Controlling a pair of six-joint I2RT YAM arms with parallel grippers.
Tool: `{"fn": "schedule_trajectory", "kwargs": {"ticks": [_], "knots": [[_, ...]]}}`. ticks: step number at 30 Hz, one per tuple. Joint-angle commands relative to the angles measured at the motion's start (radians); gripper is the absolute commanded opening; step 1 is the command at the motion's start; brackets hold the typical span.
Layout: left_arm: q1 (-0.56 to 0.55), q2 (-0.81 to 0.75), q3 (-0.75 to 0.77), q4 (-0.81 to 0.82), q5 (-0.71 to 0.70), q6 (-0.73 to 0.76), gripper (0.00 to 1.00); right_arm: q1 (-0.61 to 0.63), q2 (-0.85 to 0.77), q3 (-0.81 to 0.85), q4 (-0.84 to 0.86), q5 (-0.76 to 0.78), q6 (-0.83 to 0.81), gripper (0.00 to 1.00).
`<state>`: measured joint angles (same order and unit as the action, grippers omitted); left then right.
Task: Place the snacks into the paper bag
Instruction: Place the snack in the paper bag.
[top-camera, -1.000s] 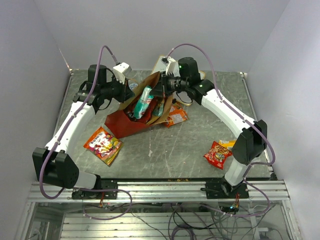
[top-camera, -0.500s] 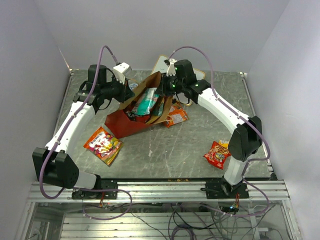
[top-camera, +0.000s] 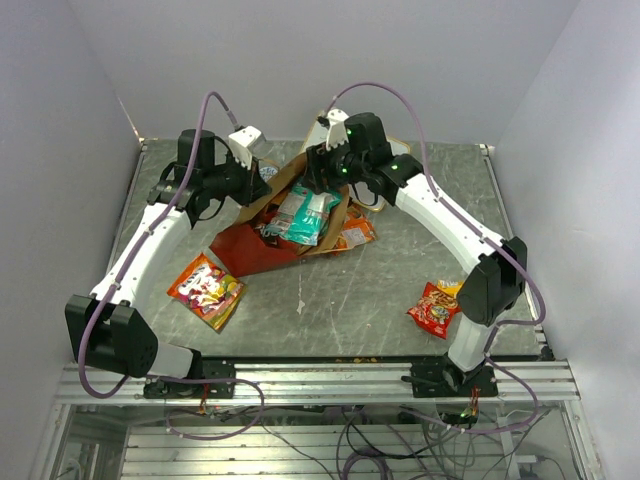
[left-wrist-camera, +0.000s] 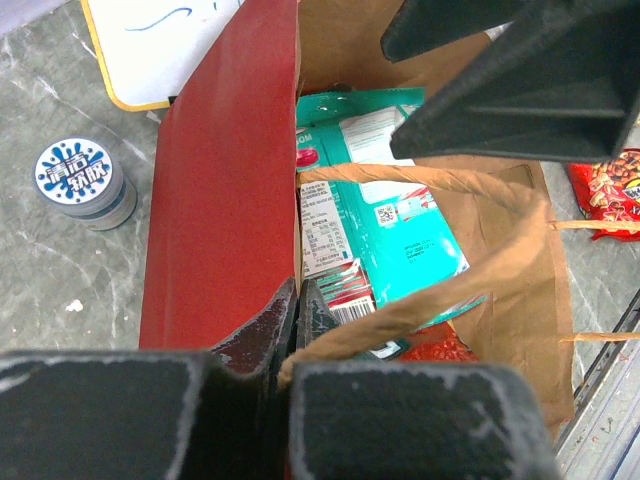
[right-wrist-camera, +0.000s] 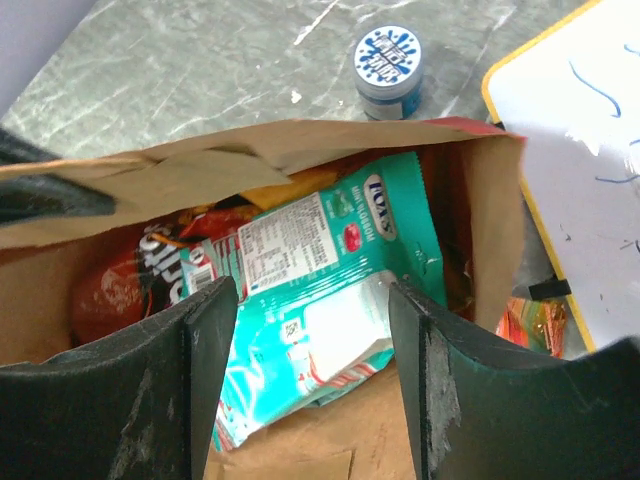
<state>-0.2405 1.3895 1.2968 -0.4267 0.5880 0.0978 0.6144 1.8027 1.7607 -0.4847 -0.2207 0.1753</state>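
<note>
We're pinching the red wall of the paper bag (left-wrist-camera: 220, 180) tight in our left hand (left-wrist-camera: 295, 322) so its mouth is gaping, while our right hand (right-wrist-camera: 310, 305) is hovering, fingers spread, over the teal packet (right-wrist-camera: 335, 235) lying inside, and a red packet (top-camera: 435, 308) is waiting on the tabletop (top-camera: 340, 300).

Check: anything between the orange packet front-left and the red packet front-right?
No. In the top view the table between the orange packet and the red packet is bare.
</note>
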Motion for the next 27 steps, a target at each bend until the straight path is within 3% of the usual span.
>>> {"fn": "schedule_trajectory", "kwargs": {"ticks": [1,6,15,27], "knots": [[-0.006,-0.020,0.015,0.064,0.027,0.017,0.07,0.028,-0.051,0.014,-0.026,-0.027,-0.169,0.62],[-0.007,-0.022,0.015,0.063,0.002,-0.001,0.07,0.040,-0.086,-0.056,-0.008,-0.063,-0.289,0.54],[-0.006,-0.027,0.002,0.056,-0.052,-0.026,0.07,0.076,-0.014,-0.100,-0.091,-0.084,-0.406,0.36],[-0.006,-0.024,-0.004,0.056,-0.094,-0.040,0.07,0.095,0.106,-0.057,-0.115,-0.061,-0.428,0.30]]}}
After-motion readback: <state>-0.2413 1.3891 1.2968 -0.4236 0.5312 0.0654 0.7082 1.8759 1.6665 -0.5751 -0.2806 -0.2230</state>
